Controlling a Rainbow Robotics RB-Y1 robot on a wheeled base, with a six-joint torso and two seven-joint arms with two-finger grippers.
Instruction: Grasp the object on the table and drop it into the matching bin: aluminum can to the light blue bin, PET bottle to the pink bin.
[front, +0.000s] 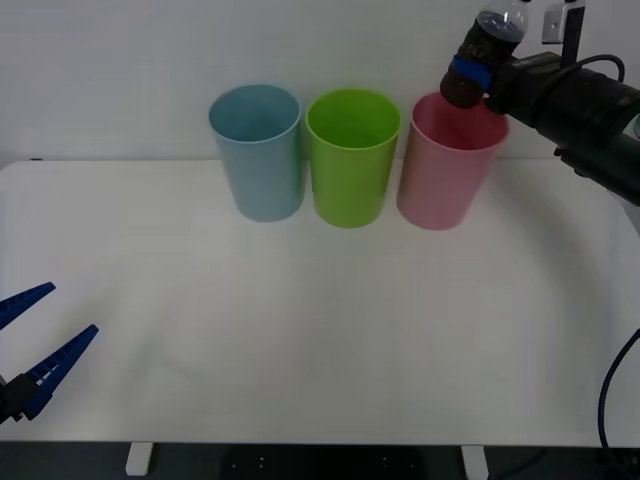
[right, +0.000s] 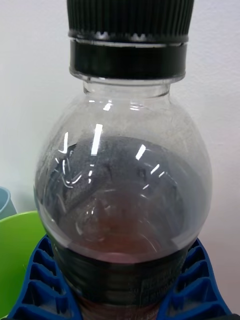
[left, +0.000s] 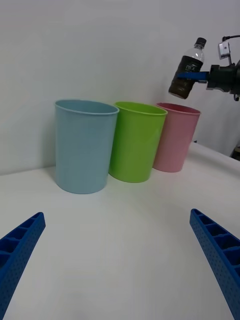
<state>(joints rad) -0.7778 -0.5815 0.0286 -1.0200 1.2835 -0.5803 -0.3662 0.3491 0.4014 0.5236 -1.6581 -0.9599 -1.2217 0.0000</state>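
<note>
PET bottle (front: 487, 50) clamped between the blue fingers (right: 40, 285) of the right gripper (front: 470, 72), pinched at the dark label low on its body, cap and clear rounded shoulder sticking out past the fingertips. Tilted in the grip, cap leaning up and back toward the arm. Dark brown liquid pooled in the lower part, clear shoulder above it. Held in the air above the rim of the pink bin (front: 445, 180), at its far right side, base of the bottle just over the opening and not touching it.

Three tall round bins in a row on the white desk (front: 300, 330), well below and to the left of the right fingers: light blue bin (front: 258, 160) farthest, lime green bin (front: 352, 165) in the middle, pink one nearest. Green touching or almost touching its neighbours. Insides of the bins seen from above as plain coloured walls, nothing visible in them.

Left gripper (front: 35, 345) low at the near left edge of the desk, fingers (left: 215, 245) spread wide apart with bare desk between them, all three bins well ahead of the fingertips.
</note>
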